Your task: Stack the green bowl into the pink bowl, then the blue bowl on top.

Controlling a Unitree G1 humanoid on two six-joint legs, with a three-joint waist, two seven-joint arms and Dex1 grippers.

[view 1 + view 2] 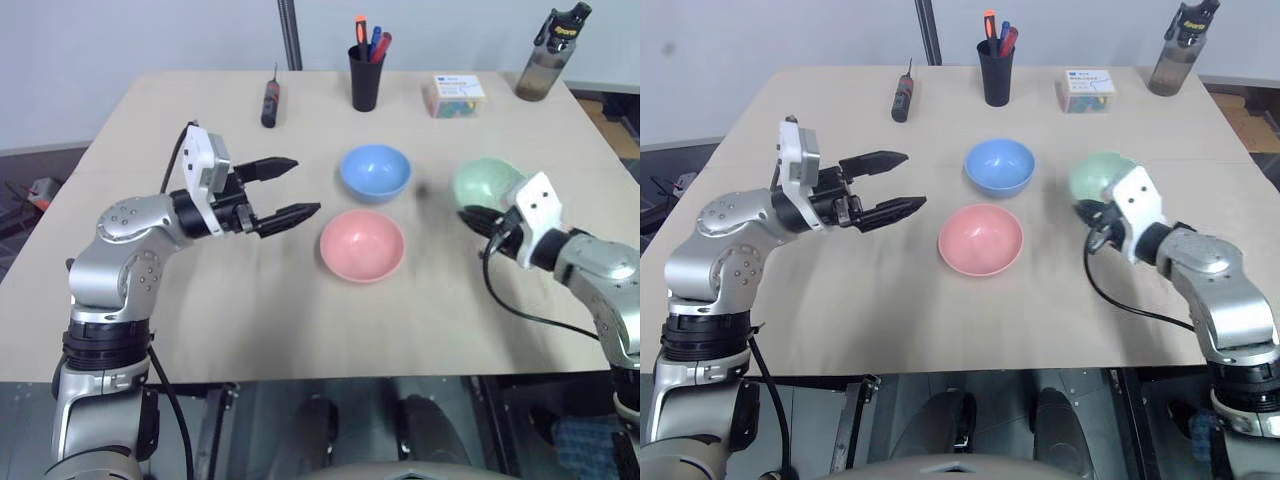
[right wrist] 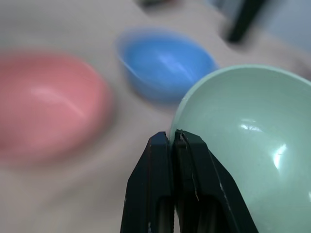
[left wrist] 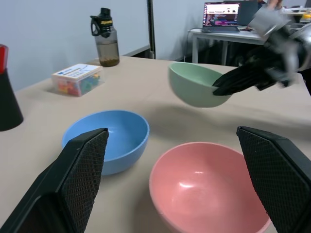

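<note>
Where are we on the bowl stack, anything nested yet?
Nothing is nested yet. In hand: the right tool is pinched shut on the rim of the green bowl, holding it off the table to the right of the pink bowl. The pink bowl is empty. Left to do: set green into pink, then add the blue bowl, sitting untouched behind it. The left tool is open, holding nothing.

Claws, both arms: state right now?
Left claw: open, holding nothing, beside the pink bowl.
Right claw: closed on the rim of the green bowl, lifted off the table.
</note>
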